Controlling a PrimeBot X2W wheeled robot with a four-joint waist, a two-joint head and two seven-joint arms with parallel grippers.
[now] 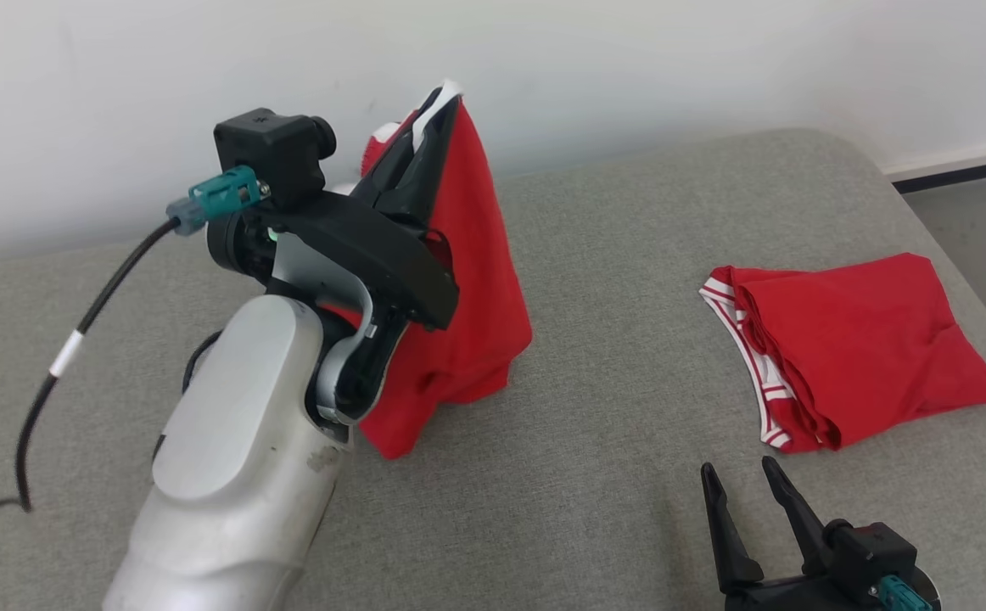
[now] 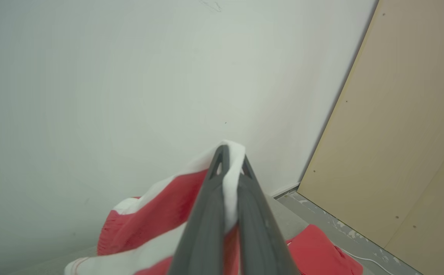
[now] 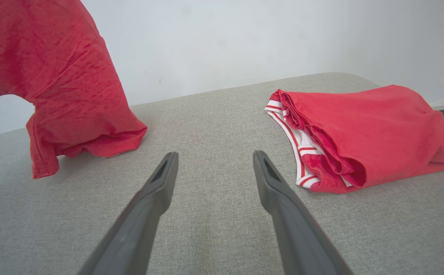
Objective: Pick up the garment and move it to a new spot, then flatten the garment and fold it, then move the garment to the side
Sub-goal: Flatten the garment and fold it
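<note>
1. Two tools are mine. My left tool (image 1: pixel 440 106) is shut tight on the garment (image 1: pixel 476 280), its fingers pinched on a white-trimmed edge at the cloth's top.
2. In the left wrist view, that white edge pokes out between and above the fingertips of the left tool (image 2: pixel 231 160), and the garment (image 2: pixel 161 206) falls away below them in red and white bands.
3. The garment hangs from that grip as a red drape left of the middle of the worktop (image 1: pixel 612 424), in front of the white wall (image 1: pixel 629 59). Its lower hem reaches the grey fabric top and bunches there.
4. My right tool (image 1: pixel 739 468) is wide open and holds nothing. It sits low at the near right, fingers pointing away from me.
5. In the right wrist view, the right tool (image 3: pixel 215 156) has bare worktop (image 3: pixel 214 114) between its spread fingers. The garment (image 3: pixel 65 88) is to their far left, well apart.
6. My left forearm (image 1: pixel 238 441), pale and rounded, rises from the near left, and the wrist bends so the fingers point up and to the far side.
7. A black camera block (image 1: pixel 268 148) sits on that wrist with a teal connector (image 1: pixel 226 193). A black cable (image 1: pixel 77 331) with one white band trails off to the left.
8. A second garment (image 1: pixel 866 339), red with white-and-red striped trim, lies folded on the right of the worktop, just beyond my right tool and apart from it.
</note>
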